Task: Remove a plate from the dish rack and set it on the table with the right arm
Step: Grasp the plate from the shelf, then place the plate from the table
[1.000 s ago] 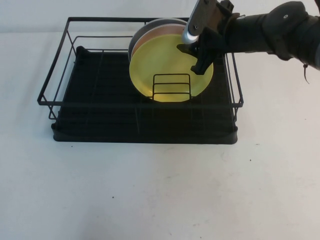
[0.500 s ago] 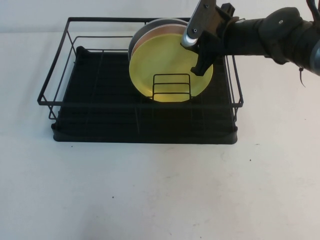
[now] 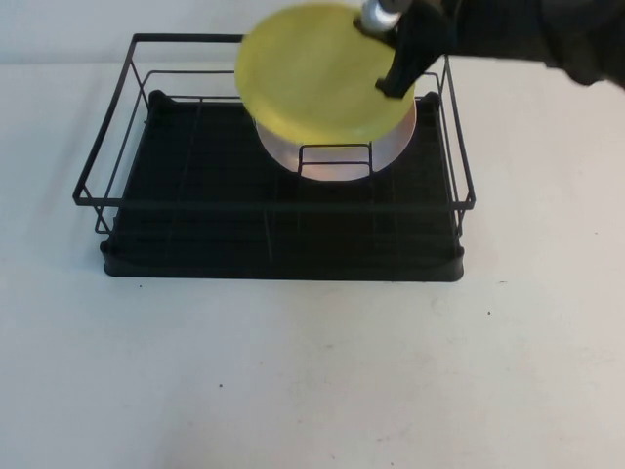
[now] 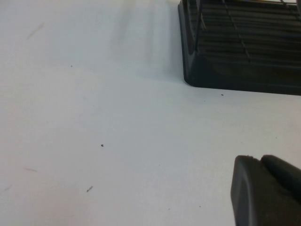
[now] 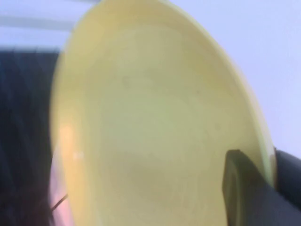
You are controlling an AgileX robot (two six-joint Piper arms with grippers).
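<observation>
Nearest me, across the lower half of the high view, the table [image 3: 312, 381] lies bare and speckled, and that is where the plate must end up; my left gripper [image 4: 265, 190] shows only as a dark corner low in its wrist view, resting just above the table near the rack's corner, and its fingers are pressed together; beyond the bare stretch sits the rack [image 3: 283, 210], filling the middle of the frame, its small wire holder at centre with the pink plate [image 3: 337, 156] leaning behind it; the change is above that: a second ago the yellow plate [image 3: 317, 73] stood in the holder with my jaws wide around its edge, and now my right gripper [image 3: 395, 73], at the upper right of the frame, has pinched its rim and lifted it out, so it hangs tilted at upper centre, over the rack's back rail; the wrist view shows one finger [image 5: 244, 188] pressed on the rim; I judge the extraction nearly done, with the carry forward and the setting down left.
</observation>
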